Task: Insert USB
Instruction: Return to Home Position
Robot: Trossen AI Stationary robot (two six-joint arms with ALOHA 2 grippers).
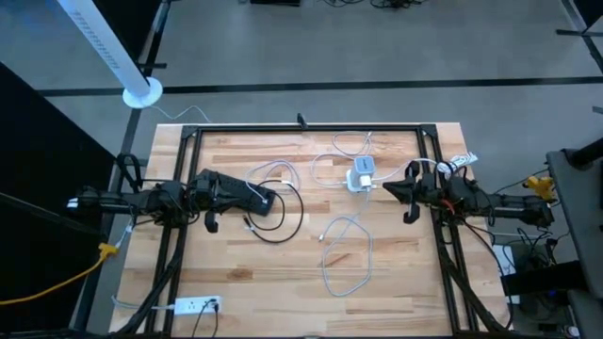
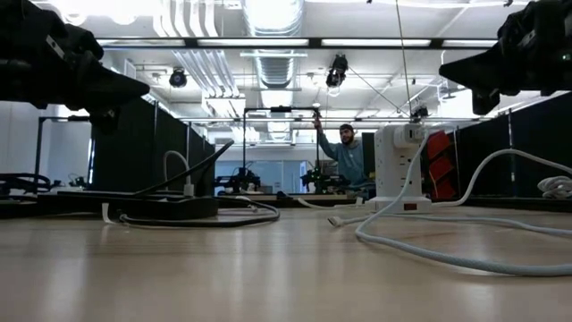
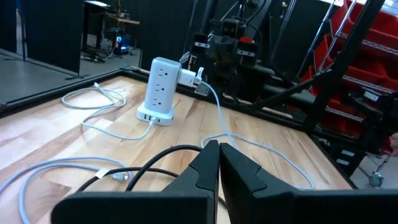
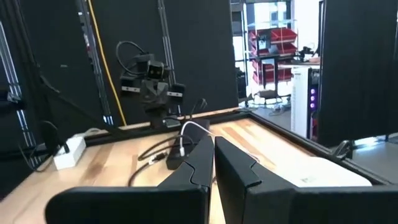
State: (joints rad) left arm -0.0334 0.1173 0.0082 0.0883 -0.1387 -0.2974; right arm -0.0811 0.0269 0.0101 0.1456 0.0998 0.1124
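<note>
Counter (image 1: 283, 273) of pale wood carries the white outlet tower (image 1: 361, 178), which you see upright toward the far edge, nearer the right arm. A white charger adapter (image 3: 189, 76) sits plugged into its side, and a white cable (image 3: 115, 130) runs from the ports at its base. Another white cable (image 1: 345, 256) lies in a loose loop near the counter's middle.

Your left hand (image 1: 272, 200) hangs above the counter's left half with its fingers (image 3: 208, 163) pressed together and gripping nothing; a black cable (image 1: 286, 224) curls just beside it. Your right hand (image 1: 387, 188) hovers close to the tower, also closed on nothing. A white power strip (image 1: 192, 304) lies at the near left corner. A person (image 2: 347, 152) shows in the room beyond.
</note>
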